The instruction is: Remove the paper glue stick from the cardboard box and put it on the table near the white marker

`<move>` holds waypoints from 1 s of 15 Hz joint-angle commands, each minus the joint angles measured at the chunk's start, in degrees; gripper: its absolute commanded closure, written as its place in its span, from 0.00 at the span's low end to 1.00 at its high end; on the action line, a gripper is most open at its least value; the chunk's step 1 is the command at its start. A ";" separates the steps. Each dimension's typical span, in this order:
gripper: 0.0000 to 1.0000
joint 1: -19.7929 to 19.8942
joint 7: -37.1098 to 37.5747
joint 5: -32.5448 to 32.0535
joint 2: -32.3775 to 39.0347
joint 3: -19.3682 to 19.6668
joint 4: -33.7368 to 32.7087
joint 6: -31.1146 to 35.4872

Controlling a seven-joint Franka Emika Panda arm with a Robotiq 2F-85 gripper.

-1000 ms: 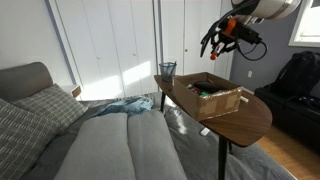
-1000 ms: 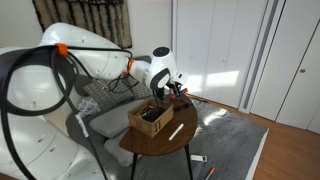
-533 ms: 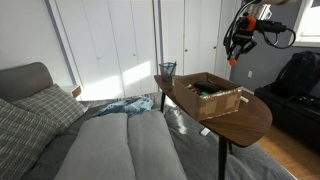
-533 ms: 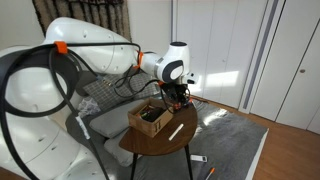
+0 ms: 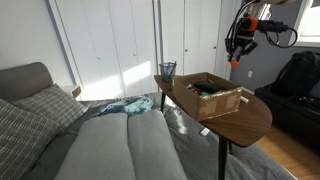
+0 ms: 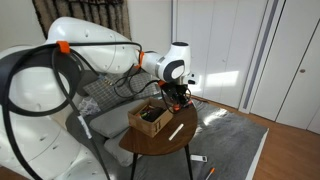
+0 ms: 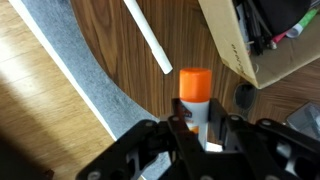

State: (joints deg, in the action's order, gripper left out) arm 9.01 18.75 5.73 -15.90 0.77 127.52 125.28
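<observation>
Wrist view: gripper (image 7: 203, 130) clamped on the paper glue stick (image 7: 195, 88), jaws closed across the white barrel, orange cap poking out past the fingertips. Stick is out of the cardboard box (image 7: 245, 55) and in the air, not touching anything. It hangs over bare wood of the table (image 7: 110, 60), between the box corner and the white marker (image 7: 148, 35). Marker lies flat on the wood, near the stick's line but apart from it. Box holds dark stationery (image 7: 285, 25); what each piece is cannot be told. Grey rug (image 7: 70, 50) and wood floor (image 7: 30, 110) show past the table edge. In an exterior view the gripper (image 5: 235, 45) sits high above the box (image 5: 212, 95), orange tip of the stick (image 5: 233, 62) pointing down, with the marker (image 5: 204, 128) behind the box. From the opposite side the claw (image 6: 178, 95) is over the table (image 6: 150, 150), beside the box (image 6: 150, 117), marker (image 6: 176, 131) on open wood. Handling, as a judgement: light, stiff plastic tube with a smooth skin, so likely to slip under a weak pinch and to roll once laid down. Best hold is across the mid-barrel, as now, not on the cap, which could pull off. Set it low and flat alongside the marker, well in from the edge.
</observation>
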 commanded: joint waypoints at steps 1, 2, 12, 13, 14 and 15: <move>0.70 -0.84 0.18 -0.28 0.02 0.80 -0.14 -0.17; 0.70 -0.84 0.18 -0.28 0.02 0.80 -0.14 -0.17; 0.70 -0.85 0.18 -0.28 0.02 0.81 -0.14 -0.17; 0.92 -0.85 0.18 -0.28 0.02 0.81 -0.14 -0.17; 0.92 -0.56 -0.88 -1.94 0.73 0.85 -0.67 -1.32; 0.92 -0.55 -1.89 -2.14 1.15 1.13 -0.83 -1.76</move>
State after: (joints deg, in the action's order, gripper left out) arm 9.00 18.57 5.48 -15.81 0.83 127.53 125.14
